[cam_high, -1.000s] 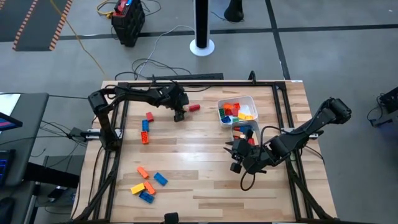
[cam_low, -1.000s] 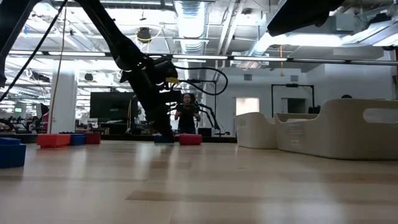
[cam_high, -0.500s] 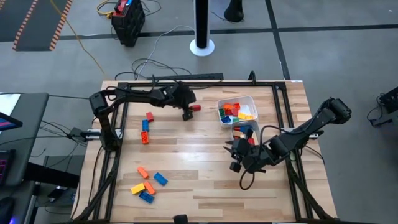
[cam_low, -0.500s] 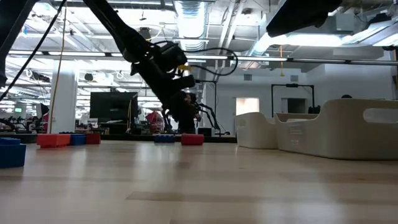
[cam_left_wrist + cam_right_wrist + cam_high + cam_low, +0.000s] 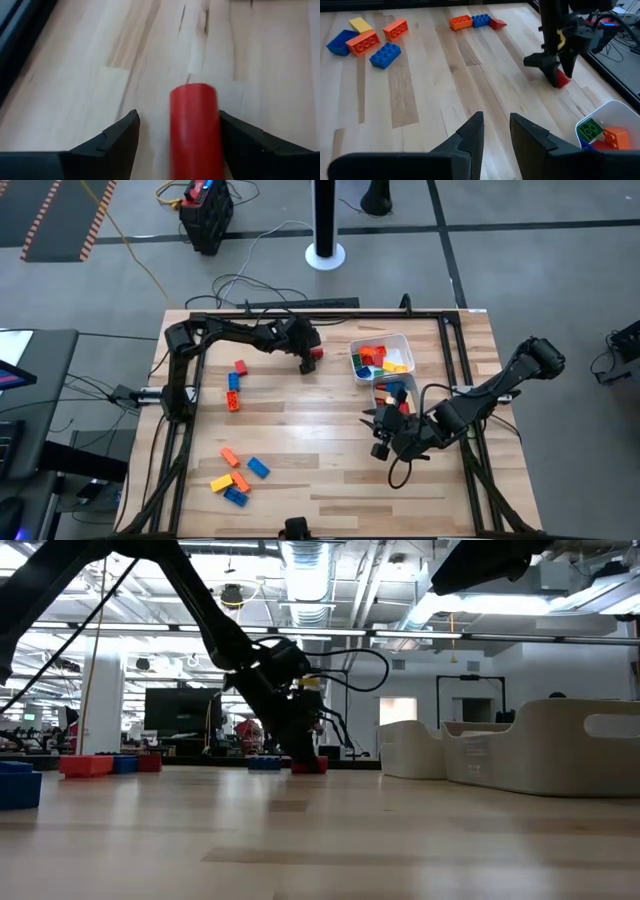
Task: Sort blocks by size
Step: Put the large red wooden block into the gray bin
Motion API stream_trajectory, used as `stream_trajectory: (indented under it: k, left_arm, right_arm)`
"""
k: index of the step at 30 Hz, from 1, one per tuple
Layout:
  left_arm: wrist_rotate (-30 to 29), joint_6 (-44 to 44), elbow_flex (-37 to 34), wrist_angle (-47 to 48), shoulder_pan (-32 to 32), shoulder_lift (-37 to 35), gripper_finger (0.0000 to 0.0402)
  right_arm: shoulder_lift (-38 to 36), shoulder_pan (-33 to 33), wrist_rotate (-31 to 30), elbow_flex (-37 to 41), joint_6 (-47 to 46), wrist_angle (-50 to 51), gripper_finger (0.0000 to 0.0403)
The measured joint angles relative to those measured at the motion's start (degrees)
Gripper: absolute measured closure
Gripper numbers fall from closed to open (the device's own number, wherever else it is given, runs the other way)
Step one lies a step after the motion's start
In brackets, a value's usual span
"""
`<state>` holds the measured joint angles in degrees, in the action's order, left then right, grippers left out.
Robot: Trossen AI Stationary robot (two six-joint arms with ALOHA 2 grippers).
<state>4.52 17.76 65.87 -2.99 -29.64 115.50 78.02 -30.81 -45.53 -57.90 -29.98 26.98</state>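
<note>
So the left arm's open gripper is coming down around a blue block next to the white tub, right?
Not quite: the block is red, not blue. The left wrist view shows it between the open fingers of the left gripper, and the high view shows it beside the white tub.

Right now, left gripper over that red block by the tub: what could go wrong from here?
1. In the left wrist view the red block sits off-centre between the open fingers, nearer one of them. Closing may push or twist it instead of gripping squarely.
2. The white tub stands close beside the left gripper; a nudged block or a low carry could hit its wall.
3. The right gripper waits near the clear tub, so a drop-off there might crowd both arms.
</note>
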Motion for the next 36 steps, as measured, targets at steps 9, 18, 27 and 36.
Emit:
stream_trajectory:
  k: [9,18,27,36]
  left_arm:
    - [-5.20,3.49,0.25,1.75,1.56,-0.92,0.0259]
    - [-5.37,5.57,0.09,2.29,2.65,-8.40,0.0283]
    - [-0.11,2.96,0.06,-0.10,10.46,-8.94,0.0283]
    - [-0.03,1.70,0.02,-14.95,20.83,-8.85,0.0283]
  right_arm:
    - [0.00,0.09,0.02,0.00,0.00,0.77,0.0280]
    - [0.00,0.09,0.02,0.02,-0.02,1.12,0.0280]
    - [-0.74,-1.31,0.02,0.02,-0.74,4.21,0.0280]
    - [-4.37,-6.84,-5.04,0.02,-3.63,5.16,0.0280]
